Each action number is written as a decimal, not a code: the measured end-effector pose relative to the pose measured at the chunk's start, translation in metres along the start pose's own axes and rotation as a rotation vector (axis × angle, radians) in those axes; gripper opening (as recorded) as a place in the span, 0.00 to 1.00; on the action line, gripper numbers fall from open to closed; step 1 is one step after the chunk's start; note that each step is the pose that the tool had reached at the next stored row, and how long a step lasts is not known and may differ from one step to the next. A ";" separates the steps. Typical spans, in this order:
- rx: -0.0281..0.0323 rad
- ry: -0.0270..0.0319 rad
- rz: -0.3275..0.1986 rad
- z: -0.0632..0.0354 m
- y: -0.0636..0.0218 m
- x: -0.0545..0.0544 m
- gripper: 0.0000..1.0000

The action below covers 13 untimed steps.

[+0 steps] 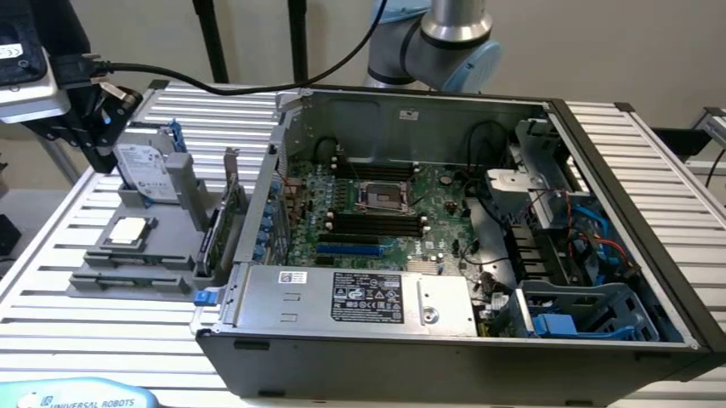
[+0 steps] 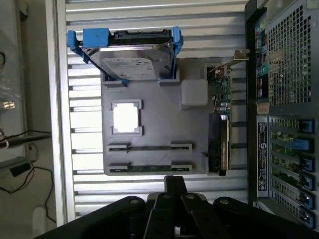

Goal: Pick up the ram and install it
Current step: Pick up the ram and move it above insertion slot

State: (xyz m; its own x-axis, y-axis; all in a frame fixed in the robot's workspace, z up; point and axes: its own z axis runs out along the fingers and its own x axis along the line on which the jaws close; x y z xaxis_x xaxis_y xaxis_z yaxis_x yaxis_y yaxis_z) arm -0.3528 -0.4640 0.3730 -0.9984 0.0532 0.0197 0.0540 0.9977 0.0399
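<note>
Green ram (image 2: 149,168) below closed claw (image 2: 175,183), apart

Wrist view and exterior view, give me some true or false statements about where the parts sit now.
1. The hard drive stands in the gray holder. True.
2. The gripper holds the ram. False: it is shut on nothing; the ram lies in the holder.
3. The case is closed. False: it is open, motherboard showing.
4. The card stands on the holder's side nearest the case. True.
</note>
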 end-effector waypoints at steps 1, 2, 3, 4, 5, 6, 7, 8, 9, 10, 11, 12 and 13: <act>0.0001 0.0000 0.000 0.0000 0.0000 0.000 0.11; 0.0000 0.0000 0.000 0.0000 0.0000 0.000 0.11; 0.0000 0.0000 0.000 0.0000 0.0000 0.000 0.11; 0.0000 0.0000 0.000 0.0000 0.0000 0.000 0.11; 0.0000 0.0000 0.000 0.0000 0.0000 0.000 0.11; 0.0000 0.0000 0.000 0.0000 0.0000 0.000 0.11; 0.0001 0.0000 0.000 0.0000 0.0000 0.000 0.11; 0.0000 0.0000 0.000 0.0000 0.0000 0.000 0.11; 0.0000 0.0000 0.000 0.0000 0.0000 0.000 0.11; 0.0000 0.0000 0.000 0.0000 0.0000 0.000 0.11; 0.0001 0.0001 0.000 0.0000 0.0000 0.000 0.11; 0.0001 0.0001 0.000 0.0000 -0.0001 0.000 0.11; 0.0001 0.0001 0.000 0.0000 -0.0001 0.002 0.11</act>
State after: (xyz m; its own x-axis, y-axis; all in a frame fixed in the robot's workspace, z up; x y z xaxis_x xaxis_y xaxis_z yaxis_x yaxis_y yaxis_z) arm -0.3543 -0.4640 0.3730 -0.9984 0.0532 0.0198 0.0539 0.9978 0.0398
